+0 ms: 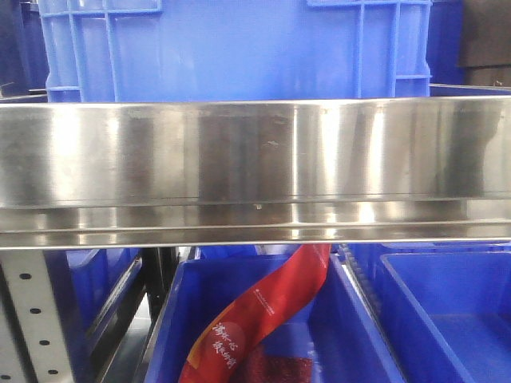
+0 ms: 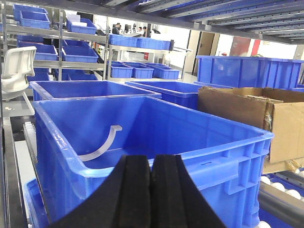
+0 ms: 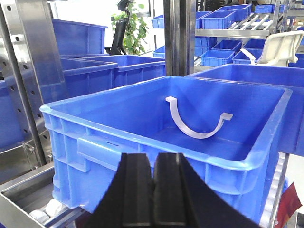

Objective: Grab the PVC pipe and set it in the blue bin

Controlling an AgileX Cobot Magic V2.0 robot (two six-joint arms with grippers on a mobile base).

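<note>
A white curved half-ring, the PVC pipe piece (image 2: pixel 102 147), lies inside the large blue bin (image 2: pixel 190 153) against its far wall. The right wrist view shows the same pipe piece (image 3: pixel 190 128) resting on the floor of the blue bin (image 3: pixel 142 138). My left gripper (image 2: pixel 152 161) is shut with nothing between its black pads, just outside the bin's near rim. Toward the other end of the bin's near side my right gripper (image 3: pixel 153 159) is also shut and empty, below that rim. Neither gripper shows in the front view.
A cardboard box (image 2: pixel 251 114) stands right of the bin. More blue bins (image 2: pixel 90 89) sit behind it, on conveyor rollers (image 2: pixel 280 186). A steel upright (image 3: pixel 28 71) rises at left. The front view shows a steel shelf rail (image 1: pixel 255 159) and a lower bin holding a red strip (image 1: pixel 271 311).
</note>
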